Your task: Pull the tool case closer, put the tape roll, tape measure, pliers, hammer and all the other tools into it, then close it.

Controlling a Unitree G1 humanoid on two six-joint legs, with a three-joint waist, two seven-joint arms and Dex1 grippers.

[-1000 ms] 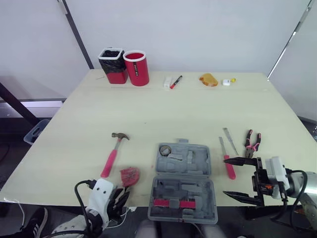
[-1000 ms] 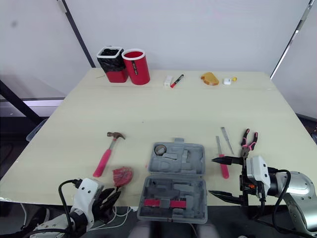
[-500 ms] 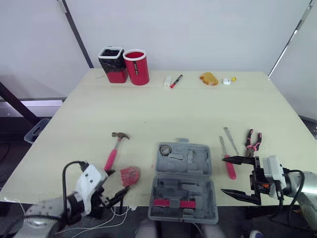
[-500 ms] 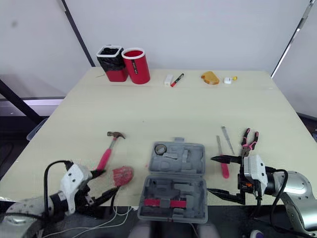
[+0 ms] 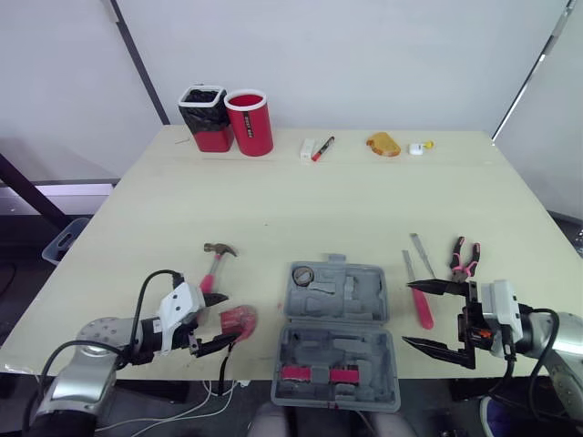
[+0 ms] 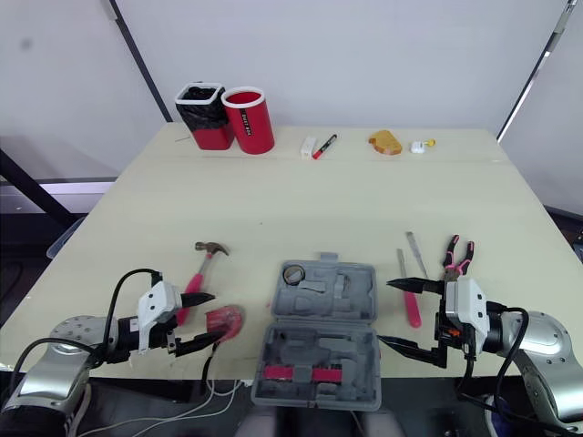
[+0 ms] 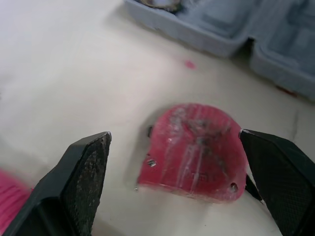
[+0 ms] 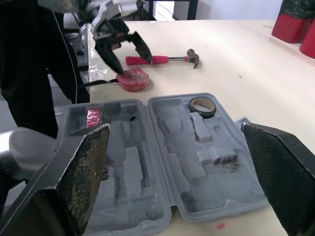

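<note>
I can read no brand anywhere. The red cup [image 5: 250, 123] at the far side of the bench [image 5: 273, 209] has light print on a dark strip down its side, too small to make out, and the tape measure [image 7: 194, 152] shows only a scuffed red face.

My left end effector [image 5: 232, 317] is spread open with one finger on each side of the tape measure, and I cannot see either pad touching it. The tape measure lies just left of the grey tool case [image 5: 360, 296], which sits open at the near edge with the tape roll [image 5: 303, 275] in its far half. The hammer [image 5: 211, 266] lies just beyond my left fingers [image 7: 86, 182].

My right end effector [image 5: 408, 314] is wide open beside the case's right edge, gripping nothing. The red-handled screwdriver [image 5: 421, 305] and the pliers [image 5: 464, 259] lie on the bench near it.

A second ago my left end effector was at the near bench edge with its fingers close together; it has since moved further over the bench and opened. The tools lie where they did.
</note>
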